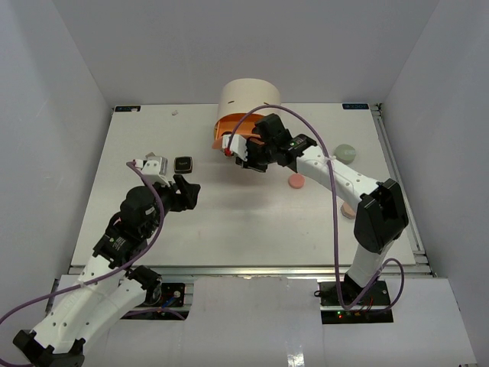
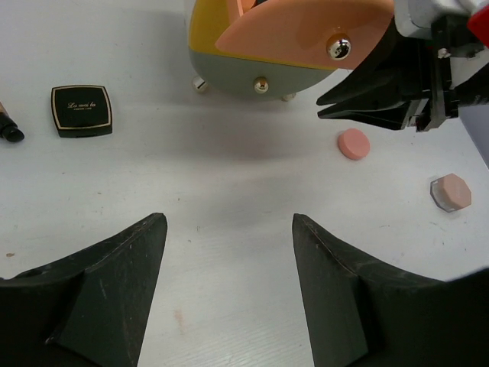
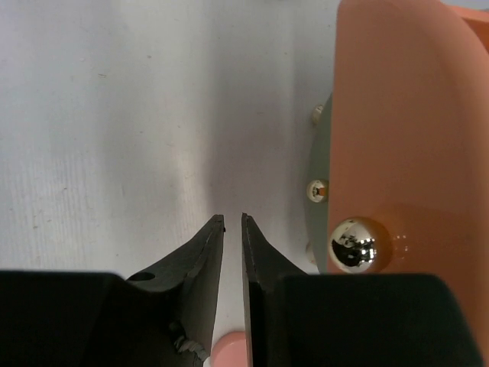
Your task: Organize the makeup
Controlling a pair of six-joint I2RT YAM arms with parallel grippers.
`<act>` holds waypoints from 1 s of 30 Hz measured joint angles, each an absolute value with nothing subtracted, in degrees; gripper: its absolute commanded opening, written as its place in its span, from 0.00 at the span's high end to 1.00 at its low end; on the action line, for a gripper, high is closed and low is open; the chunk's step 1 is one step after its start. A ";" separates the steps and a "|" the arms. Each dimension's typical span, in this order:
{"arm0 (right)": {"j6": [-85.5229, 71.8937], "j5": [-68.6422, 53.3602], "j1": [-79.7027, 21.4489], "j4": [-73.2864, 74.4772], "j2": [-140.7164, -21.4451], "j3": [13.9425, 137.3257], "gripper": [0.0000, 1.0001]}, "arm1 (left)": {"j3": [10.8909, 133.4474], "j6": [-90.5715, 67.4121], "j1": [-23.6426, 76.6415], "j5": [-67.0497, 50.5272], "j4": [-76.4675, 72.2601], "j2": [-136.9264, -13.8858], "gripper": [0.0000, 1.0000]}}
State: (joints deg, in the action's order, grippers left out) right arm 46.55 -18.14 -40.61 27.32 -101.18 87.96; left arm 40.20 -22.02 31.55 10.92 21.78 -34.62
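Right claw (image 3: 233, 220) pinched shut, empty, tips beside the knob (image 3: 351, 245) of the open peach drawer (image 3: 405, 115). Left claw (image 2: 229, 222) wide, empty. Black square compact (image 2: 82, 110) sits ahead-left of it, so the left arm is nearer. On bench (image 1: 229, 229): 1 black, 1 pink round compact (image 2: 353, 144), 1 peach octagonal compact (image 2: 451, 191), 1 pale green compact (image 1: 346, 152), 1 tan bottle (image 2: 8, 126) at frame edge.

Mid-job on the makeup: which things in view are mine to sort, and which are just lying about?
To sort: black square compact; pink round compact; pale green compact; peach octagonal compact; tan dark-capped tube, cut off at the left wrist view's edge.
Not makeup: cream drawer unit, drawers swung open, probably the storage; small white speck at the back.
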 measured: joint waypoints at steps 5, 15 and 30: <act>46.40 -12.45 -40.62 26.54 -104.68 91.32 0.80 | 40.12 -21.89 31.55 10.30 21.77 -34.77 0.22; 42.61 -0.72 -39.36 21.76 -113.67 103.04 0.56 | 40.08 -21.89 31.55 9.20 21.63 -34.69 0.22; 38.65 -24.94 -35.75 27.46 -101.07 91.93 0.45 | 39.92 -27.73 31.48 -3.52 12.62 -47.44 0.32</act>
State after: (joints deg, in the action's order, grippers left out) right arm 38.65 -24.94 -35.75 27.46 -101.07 91.93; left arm 39.92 -27.73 31.48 -3.52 12.62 -47.44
